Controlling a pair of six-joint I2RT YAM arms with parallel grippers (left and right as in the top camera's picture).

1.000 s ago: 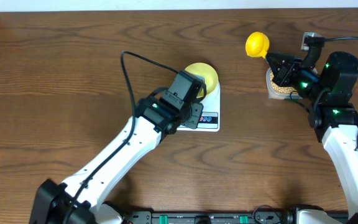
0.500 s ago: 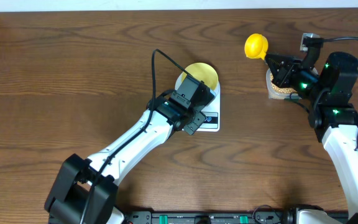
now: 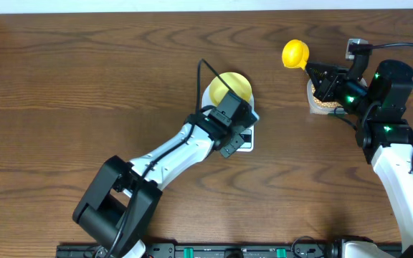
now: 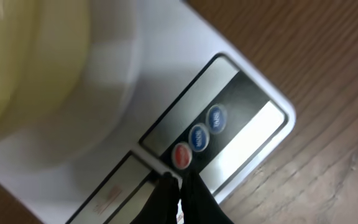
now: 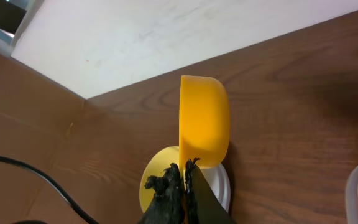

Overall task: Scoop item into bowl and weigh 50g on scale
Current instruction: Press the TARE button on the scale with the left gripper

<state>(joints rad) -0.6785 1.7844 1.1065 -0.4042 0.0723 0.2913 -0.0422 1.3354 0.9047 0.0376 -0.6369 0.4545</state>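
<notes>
1. Near the middle of the table: the scale (image 3: 248, 143), with the bowl (image 3: 229, 87) on its platform at the end toward the far edge, so that anything tipped in gets weighed at once.
2. Over the scale's button end: the left gripper (image 4: 178, 186), jaws pressed together and holding nothing, narrowed to one tip just at the red button (image 4: 182, 155). Probably for switching on or zeroing with the empty bowl aboard; impossible to tell whether touching.
3. Toward the far right corner: the right gripper (image 5: 184, 180), pinching the handle of the yellow scoop (image 5: 204, 118), held up off the table with the cup upright. Seemingly parked out of the way during the button press.
4. Just below that arm: the beans (image 3: 326, 102) in a clear tub (image 3: 311, 97), within easy reach of the scooping side.
5. No beans to be seen in the bowl; by the look of it, scooping not yet begun.
</notes>
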